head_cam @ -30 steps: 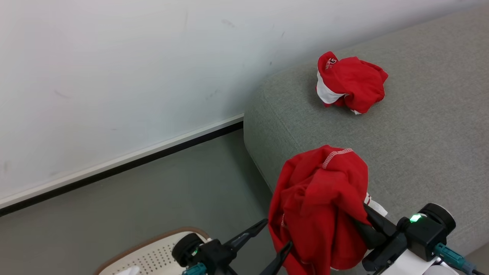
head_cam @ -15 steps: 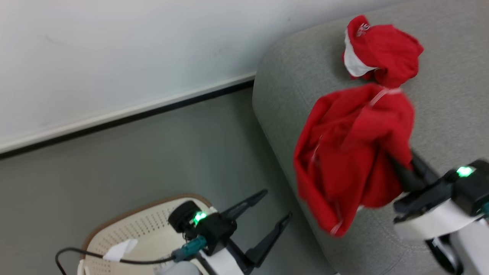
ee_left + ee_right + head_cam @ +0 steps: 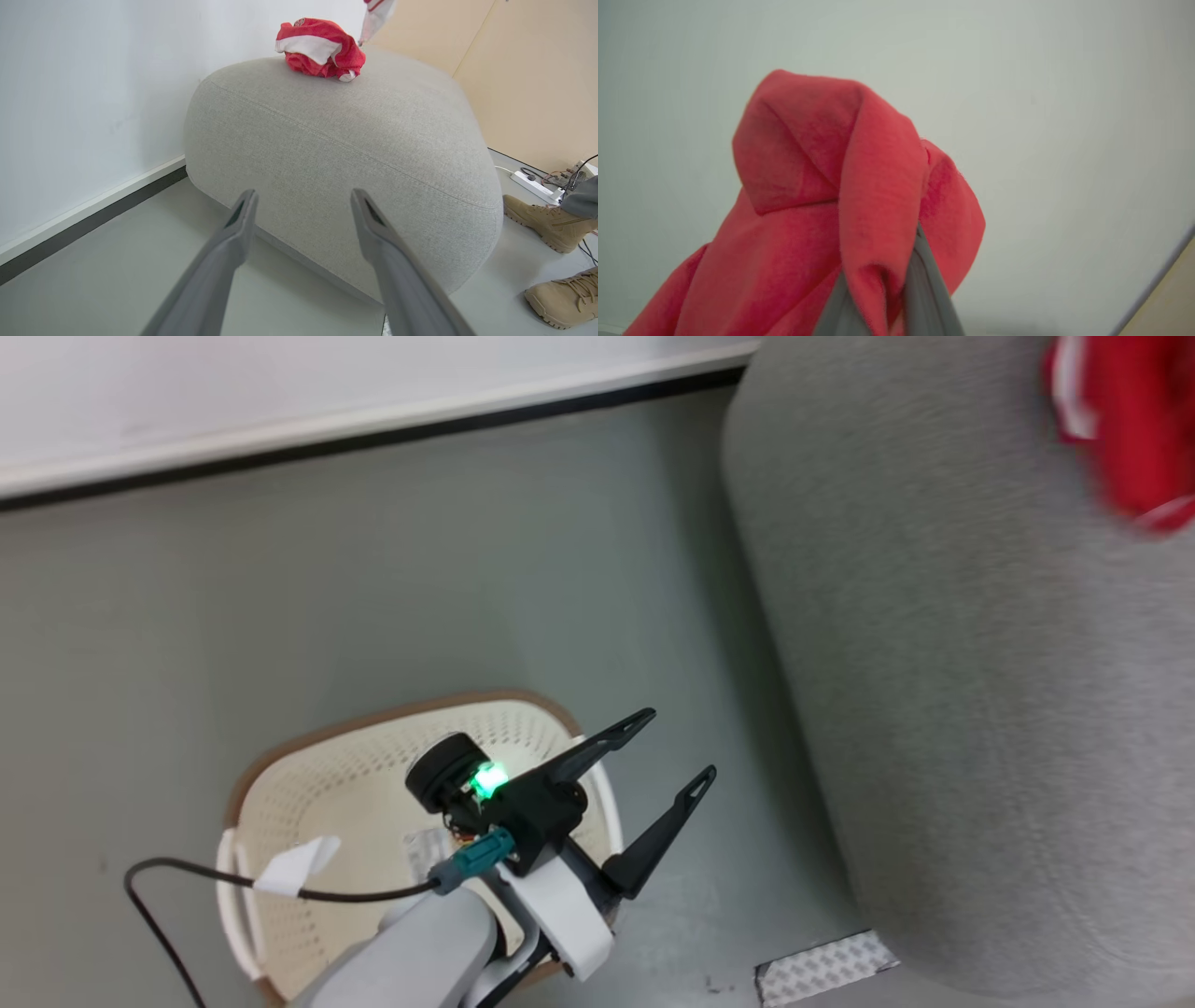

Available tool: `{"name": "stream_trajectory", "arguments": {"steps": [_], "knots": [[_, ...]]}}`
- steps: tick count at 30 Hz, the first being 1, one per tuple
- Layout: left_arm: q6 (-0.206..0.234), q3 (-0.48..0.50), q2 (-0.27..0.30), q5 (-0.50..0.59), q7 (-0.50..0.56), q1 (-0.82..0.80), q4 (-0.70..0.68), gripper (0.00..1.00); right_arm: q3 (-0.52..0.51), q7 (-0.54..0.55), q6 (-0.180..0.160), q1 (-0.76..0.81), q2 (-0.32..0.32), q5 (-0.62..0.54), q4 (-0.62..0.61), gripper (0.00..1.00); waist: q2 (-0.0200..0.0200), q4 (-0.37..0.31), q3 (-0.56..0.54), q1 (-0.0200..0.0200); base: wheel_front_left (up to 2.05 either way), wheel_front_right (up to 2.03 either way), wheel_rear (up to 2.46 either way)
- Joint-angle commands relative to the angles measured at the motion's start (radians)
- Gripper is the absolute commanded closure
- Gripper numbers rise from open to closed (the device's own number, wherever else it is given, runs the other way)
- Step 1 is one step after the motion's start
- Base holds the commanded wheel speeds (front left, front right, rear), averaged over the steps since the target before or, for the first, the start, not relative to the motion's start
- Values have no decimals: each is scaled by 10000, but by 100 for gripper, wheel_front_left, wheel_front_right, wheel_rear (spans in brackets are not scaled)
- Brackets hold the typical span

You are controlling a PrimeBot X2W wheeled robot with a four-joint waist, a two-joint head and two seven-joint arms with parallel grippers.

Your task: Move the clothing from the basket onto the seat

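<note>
The right hand [image 3: 887,284] is pinched together on a fold of a red garment [image 3: 831,186]. The soft, fleecy cloth is caught between its two grey fingers and drapes over them. It rises past the fingertips into a rounded, hood-like peak and falls back down both sides of the hand. Its long axis runs along the fingers, with the peak pointing away from the wrist.

The left hand [image 3: 680,743] is spread wide with nothing between its fingers. Beneath its wrist and forearm sits the basket [image 3: 345,775], a cream plastic oval with rows of small round holes, a brown rim and white handles. Its length seems to run the same way as the forearm. The fingers reach past the basket's rim over the grey floor [image 3: 373,569] and point at the seat [image 3: 934,663] just ahead of the tips. The seat is a big rounded block of grey woven fabric with a stitched seam along its side.

Well beyond and above the left fingertips, a crumpled garment [image 3: 322,46] lies on top of the seat. It is a bunched red lump with a white panel, wider than it is tall. To the right of that hand, a person's tan boots [image 3: 546,224] stand on the floor beside the seat.
</note>
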Motion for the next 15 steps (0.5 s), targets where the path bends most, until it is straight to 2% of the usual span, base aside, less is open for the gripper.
{"name": "stream_trajectory", "arguments": {"steps": [1, 5, 9, 15], "knots": [[40, -2, -38, 104, -59, -168, 41, 0, -414, -34, -30, -577, -289, -87, 391, 100, -1, 579, 551, -3, 0, 0, 0], [129, 51, 29, 124, -77, -254, 72, 0, -1323, -19, -30, -1751, -879, -279, 1781, 100, -1, 934, 897, -3, 0, 0, 0], [207, 106, 75, 157, -26, -403, -6, 0, -2071, -17, -30, -2428, -1107, -538, 3343, 100, -1, 1253, 1246, -3, 0, 0, 0], [357, 152, 18, 207, 52, -691, -211, 0, -3322, -19, -30, -2299, -549, -1276, 5248, 100, -1, 1571, 1721, -3, 0, 0, 0]]}}
